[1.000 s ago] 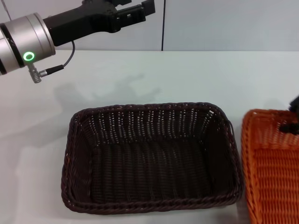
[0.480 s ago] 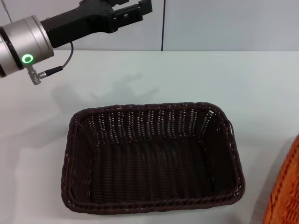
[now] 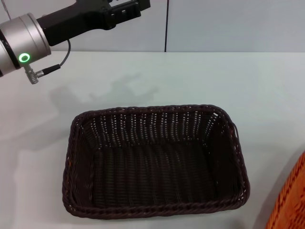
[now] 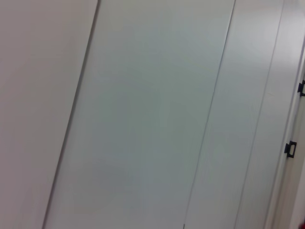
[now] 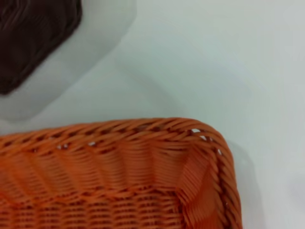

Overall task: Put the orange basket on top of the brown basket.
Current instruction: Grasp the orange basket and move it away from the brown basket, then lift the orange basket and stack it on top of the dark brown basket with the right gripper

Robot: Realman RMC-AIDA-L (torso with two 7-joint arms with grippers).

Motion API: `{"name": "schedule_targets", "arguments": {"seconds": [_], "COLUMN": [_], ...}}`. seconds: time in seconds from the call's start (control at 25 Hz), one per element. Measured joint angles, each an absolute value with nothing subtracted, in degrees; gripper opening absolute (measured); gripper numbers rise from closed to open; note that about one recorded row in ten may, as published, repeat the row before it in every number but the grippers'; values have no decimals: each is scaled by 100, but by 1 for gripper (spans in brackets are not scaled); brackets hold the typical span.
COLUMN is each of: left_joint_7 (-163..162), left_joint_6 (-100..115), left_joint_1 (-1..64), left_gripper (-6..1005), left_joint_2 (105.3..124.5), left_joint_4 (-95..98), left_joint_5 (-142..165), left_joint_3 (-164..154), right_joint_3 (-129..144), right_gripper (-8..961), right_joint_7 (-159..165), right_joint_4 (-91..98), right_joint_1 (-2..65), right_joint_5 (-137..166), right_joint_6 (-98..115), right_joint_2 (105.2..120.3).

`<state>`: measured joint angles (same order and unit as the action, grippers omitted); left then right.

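Note:
The brown basket (image 3: 152,164) sits empty on the white table, in the middle of the head view. Only a sliver of the orange basket (image 3: 289,202) shows there, at the lower right corner, with its edge slanted. In the right wrist view the orange basket (image 5: 119,188) fills the near part of the picture, its braided rim and one corner showing, and a shadow lies on the table beside it. A corner of the brown basket (image 5: 33,33) shows farther off, apart from the orange one. My right gripper does not show. My left gripper (image 3: 126,7) hangs high at the far left.
The white table (image 3: 214,76) stretches behind and to both sides of the brown basket. A light wall with a dark vertical seam (image 3: 167,26) stands behind the table. The left wrist view holds only wall panels (image 4: 152,114).
The orange basket has swung off to the right and tilted, from a wide patch to a sliver in the head view. The dark gripper part on its rim has left view. My left arm shifted slightly sideways.

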<state>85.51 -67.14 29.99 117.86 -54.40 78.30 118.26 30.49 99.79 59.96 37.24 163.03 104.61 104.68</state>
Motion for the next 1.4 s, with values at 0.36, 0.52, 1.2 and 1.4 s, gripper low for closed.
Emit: {"name": "schedule_targets", "arguments": {"seconds": [0.36,0.52,1.2,1.4], "left_joint_7": [8680,8695,8843,8975], "left_joint_6": [-6736,-6736,-6779,-6772], "left_joint_1": [3016,3015,3050,3074], "left_gripper": [862,863,862,862], "left_joint_2": [11785,11785,11789,11793], "left_joint_4": [-5369,-5366,-5186,-5120], "left_joint_5": [7812,7811,7790,7731], "left_joint_3": [11937,12004,12400,12522], "right_joint_3": [2029,1673,984,984], "right_gripper": [161,161,161,161], "right_joint_7": [9829,9830,10238,10044], "right_joint_4": [5991,5993,5545,5046], "right_joint_1": [3026,2913,3105,3274], "right_joint_5": [13768,13360,11384,10290], "right_joint_6": [10575,10578,8982,8829], "right_joint_2": [10042,9968,10352,10714]}}
